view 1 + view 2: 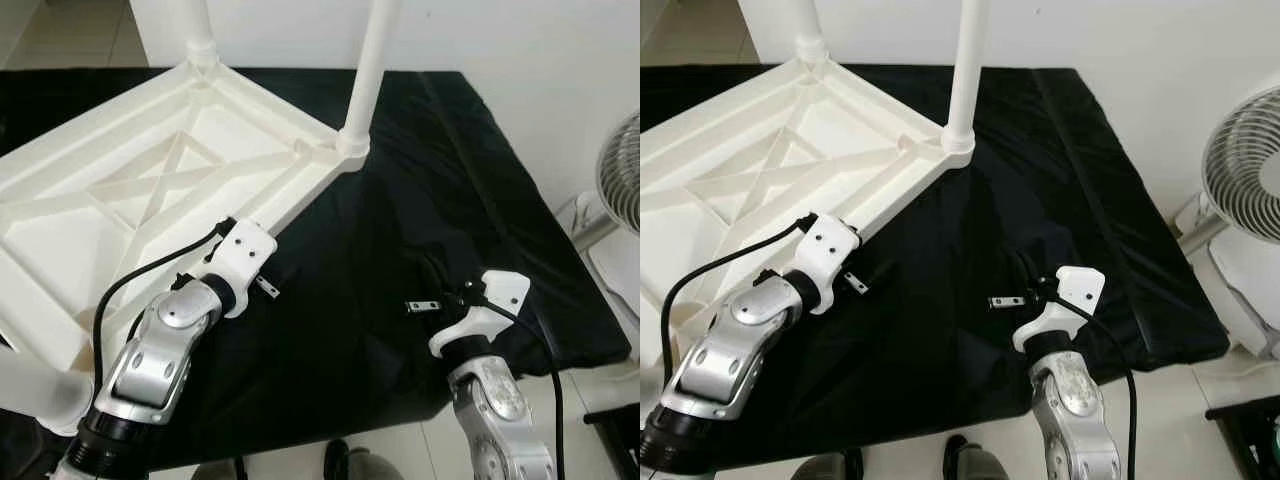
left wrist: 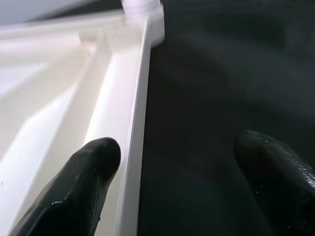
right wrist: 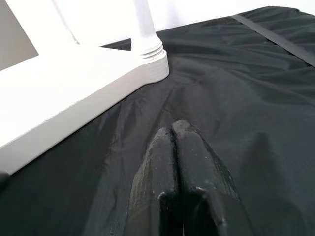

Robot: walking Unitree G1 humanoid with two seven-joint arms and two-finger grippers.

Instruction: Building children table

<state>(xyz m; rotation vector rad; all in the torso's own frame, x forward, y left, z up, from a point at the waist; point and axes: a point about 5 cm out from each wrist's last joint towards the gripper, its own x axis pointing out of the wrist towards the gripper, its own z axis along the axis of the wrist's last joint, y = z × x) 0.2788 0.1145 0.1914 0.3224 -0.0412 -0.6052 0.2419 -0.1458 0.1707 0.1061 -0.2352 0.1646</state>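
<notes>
A black cloth [image 1: 420, 200] lies spread and wrinkled over a table top, with a stitched band running along its 3 o'clock side. Beyond its 3 o'clock edge stands a white fan [image 1: 1245, 165] with a round wire grille, on pale floor tiles [image 1: 1230, 385]. A white wall [image 1: 500, 30] rises at 12 o'clock, just past the cloth's far edge. At 6 o'clock, two dark shoe tips [image 1: 965, 458] show at the cloth's near edge.

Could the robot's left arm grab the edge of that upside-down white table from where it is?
Probably yes: the left gripper is open, one finger over the table's rim, nothing between.
</notes>
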